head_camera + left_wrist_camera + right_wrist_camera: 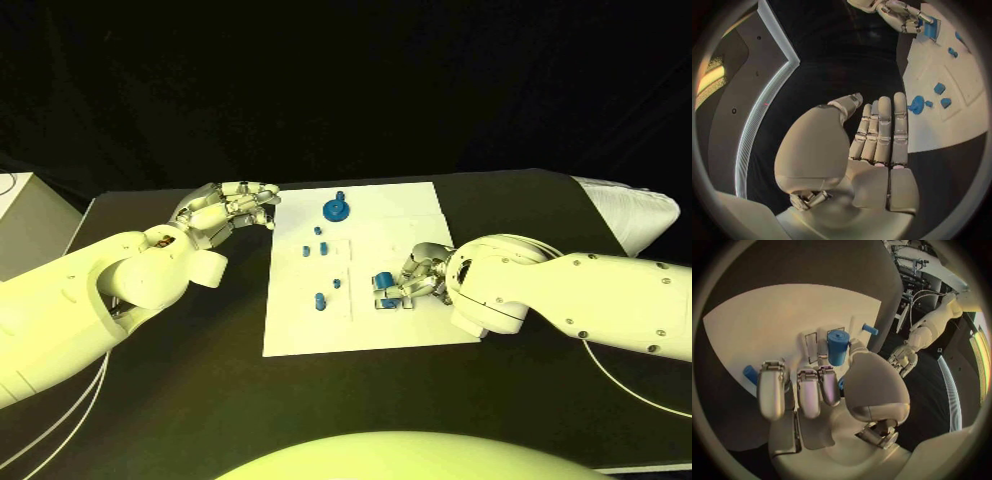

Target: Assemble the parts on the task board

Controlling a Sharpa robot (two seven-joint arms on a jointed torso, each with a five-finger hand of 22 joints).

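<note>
On the black worktop [173,380], the task board [378,325] carries several small blue parts lying loose, among them a round knobbed part [336,209] near its far edge, so most of the assembly looks undone. The right hand [411,280] hovers over the board's right side, fingers curled about a blue cylinder [837,346], though whether it grips it I cannot tell. The left hand [228,212] hovers just off the board's far-left corner, fingers straight and pressed together, holding nothing.

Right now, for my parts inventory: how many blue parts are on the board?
8 parts: a big one at the board's far edge, three small just nearer, two nearer still, two at the right hand's fingers; that hand may hide more.
</note>
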